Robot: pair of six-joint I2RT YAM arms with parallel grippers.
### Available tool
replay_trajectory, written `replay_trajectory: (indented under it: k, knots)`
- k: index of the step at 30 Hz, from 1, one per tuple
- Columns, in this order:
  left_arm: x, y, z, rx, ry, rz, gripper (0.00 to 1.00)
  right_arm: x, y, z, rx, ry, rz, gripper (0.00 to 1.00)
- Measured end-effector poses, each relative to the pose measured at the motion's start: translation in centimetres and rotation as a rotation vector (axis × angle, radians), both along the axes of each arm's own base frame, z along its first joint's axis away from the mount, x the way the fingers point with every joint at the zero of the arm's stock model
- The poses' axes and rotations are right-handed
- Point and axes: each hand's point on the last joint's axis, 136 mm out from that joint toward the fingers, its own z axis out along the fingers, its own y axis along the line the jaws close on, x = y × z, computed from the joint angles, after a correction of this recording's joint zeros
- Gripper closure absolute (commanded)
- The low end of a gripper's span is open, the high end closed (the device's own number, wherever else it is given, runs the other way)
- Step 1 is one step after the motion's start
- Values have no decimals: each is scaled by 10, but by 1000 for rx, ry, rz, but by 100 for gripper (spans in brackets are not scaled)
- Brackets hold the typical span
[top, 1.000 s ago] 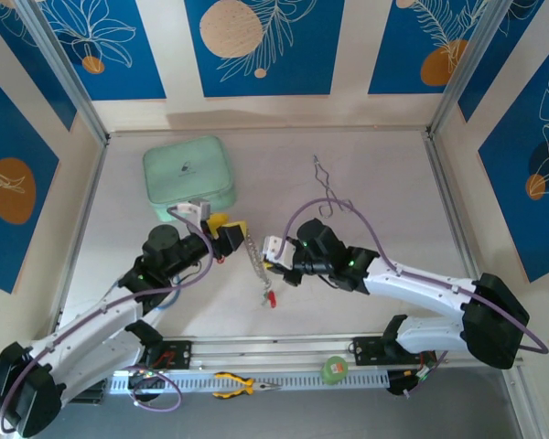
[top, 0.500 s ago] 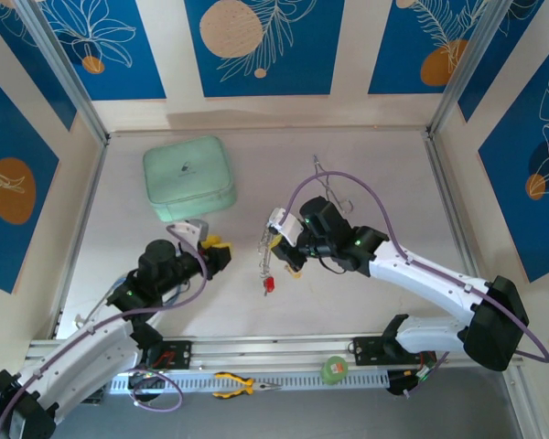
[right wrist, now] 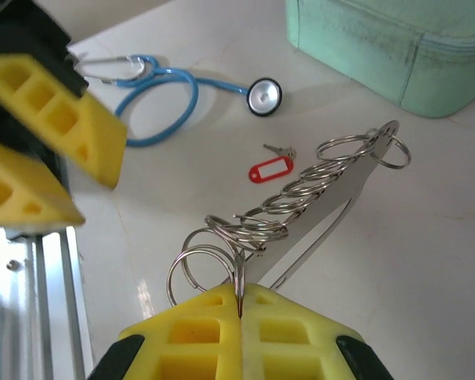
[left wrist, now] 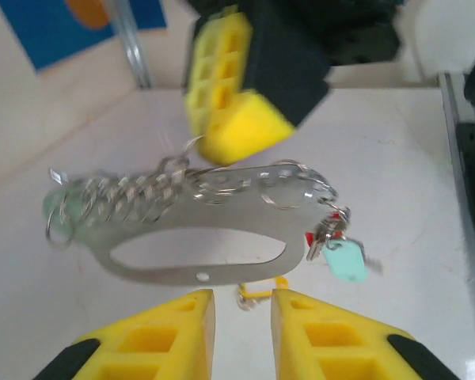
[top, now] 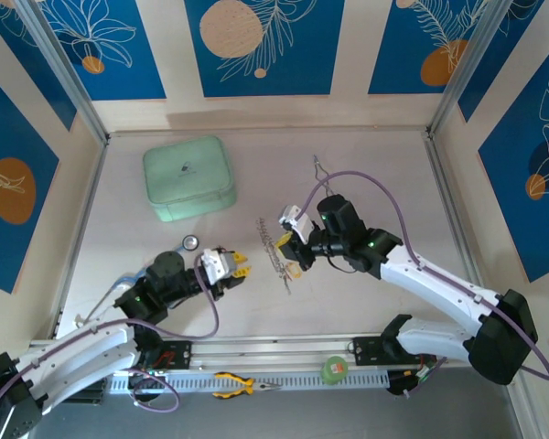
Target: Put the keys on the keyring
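Right gripper (right wrist: 239,297) clamped shut on keyring (right wrist: 356,178), which sits at 2 o'clock from left gripper (top: 236,268), whose jaws stand part open, contents indeterminate; advise steadying the ring while threading red-tagged key (right wrist: 269,170).

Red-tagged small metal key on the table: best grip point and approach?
Pinch the red plastic tag across its narrow width, straight from above: it lies flat on the table, bulkier than its tiny metal key, and clear of the grey metal keyring.
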Motion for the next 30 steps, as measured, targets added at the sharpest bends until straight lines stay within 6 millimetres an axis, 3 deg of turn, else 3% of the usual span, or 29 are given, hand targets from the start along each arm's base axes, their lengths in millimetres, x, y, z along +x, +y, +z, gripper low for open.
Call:
replay_trajectory:
  k: [5,12,18,30]
  knots:
    - [-4,-21,-2,106,-248,-32,73,-4,2,8,48,31,5,100]
    - [11,-35,-2,173,-435,30,65,-6,4,12,74,64,-2,100]
    - [15,-38,10,146,-498,59,62,-6,5,13,82,72,-11,100]
    - [16,-37,11,140,-506,69,58,-5,6,12,85,93,-34,100]
